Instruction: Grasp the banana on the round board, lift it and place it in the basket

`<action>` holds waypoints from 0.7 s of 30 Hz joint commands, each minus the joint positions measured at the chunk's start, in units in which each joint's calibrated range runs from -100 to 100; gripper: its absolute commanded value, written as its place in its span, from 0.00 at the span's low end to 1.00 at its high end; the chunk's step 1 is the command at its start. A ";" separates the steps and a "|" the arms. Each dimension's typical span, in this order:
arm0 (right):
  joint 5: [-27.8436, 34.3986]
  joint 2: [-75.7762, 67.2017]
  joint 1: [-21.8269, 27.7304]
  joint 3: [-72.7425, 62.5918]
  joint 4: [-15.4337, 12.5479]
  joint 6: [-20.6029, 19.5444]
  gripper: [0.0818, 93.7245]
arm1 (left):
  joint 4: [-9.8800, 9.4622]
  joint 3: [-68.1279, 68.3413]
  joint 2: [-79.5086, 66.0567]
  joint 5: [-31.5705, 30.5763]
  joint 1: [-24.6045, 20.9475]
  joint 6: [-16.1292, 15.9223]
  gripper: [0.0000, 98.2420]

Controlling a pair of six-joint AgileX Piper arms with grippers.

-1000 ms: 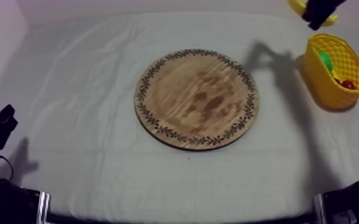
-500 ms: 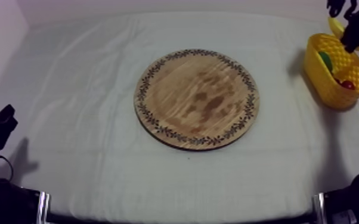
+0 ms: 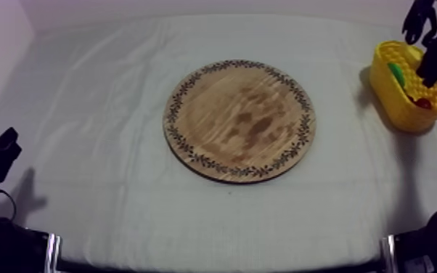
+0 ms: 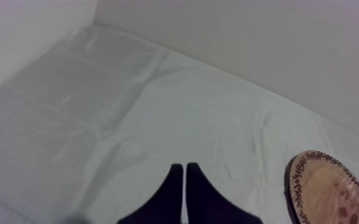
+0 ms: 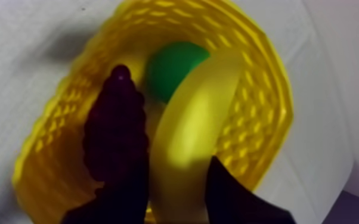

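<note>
Top view: the round wooden board [image 3: 239, 120] lies bare on the cloth-covered worktop [image 3: 91, 109], well apart from the yellow basket [image 3: 388, 91]. The right claw [image 3: 432, 69] hangs directly over the basket's mouth. Inside the basket lie a pear [image 3: 396, 72] and a small red fruit [image 3: 425, 103]. The left claw [image 3: 0, 149] sits on the far side of the board from the basket.

Left wrist view: the left claw is clenched on nothing, its two fingers pressed together into a narrow wedge above the cloth. The board's patterned rim is the only thing near it, and the basket is far off.

Right wrist view: the right claw [image 5: 173, 173] grips the banana [image 5: 188, 131] between its fingers. The banana is held over the basket's rim, its far end above the pear and a bunch of grapes [image 5: 116, 128] just beside it. The banana's lower end is hidden behind the fingers.

Judged from this, the drop is all that remains, and the basket is crowded. If the claw lets go while the banana is above the pear, the banana could roll toward the rim or settle half out. A finger catching the woven wall or the grapes on the way up could drag or tip the light basket.
</note>
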 commanded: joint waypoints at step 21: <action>-2.92 -0.08 -0.47 1.23 -3.16 -3.41 0.52 | 0.01 0.04 0.03 0.00 -0.02 -0.01 0.00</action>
